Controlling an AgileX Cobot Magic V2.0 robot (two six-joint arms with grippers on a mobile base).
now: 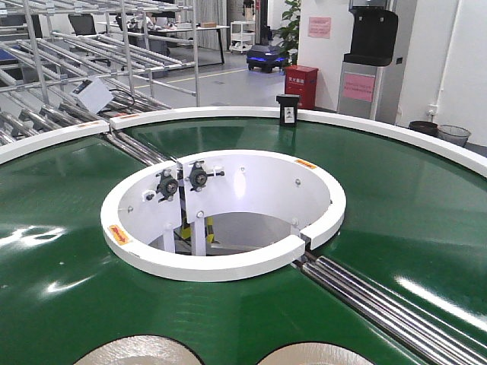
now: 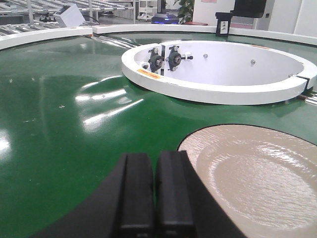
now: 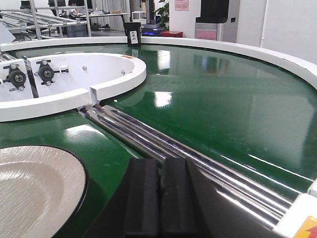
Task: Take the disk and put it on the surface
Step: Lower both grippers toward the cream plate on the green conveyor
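Disks, two beige round ones, lie flat on the glossy green conveyor belt (image 1: 68,251) at the near edge of the front view: left disk (image 1: 141,351) and right disk (image 1: 316,355), both short of the white inner ring (image 1: 228,268). The left tool (image 2: 153,198) has its fingers slightly apart, pinching nothing, low over the belt, a disk (image 2: 257,178) just beside it on the right. The right tool (image 3: 159,198) is pressed together and empty; a disk (image 3: 34,193) lies to its left, steel rollers (image 3: 163,144) ahead
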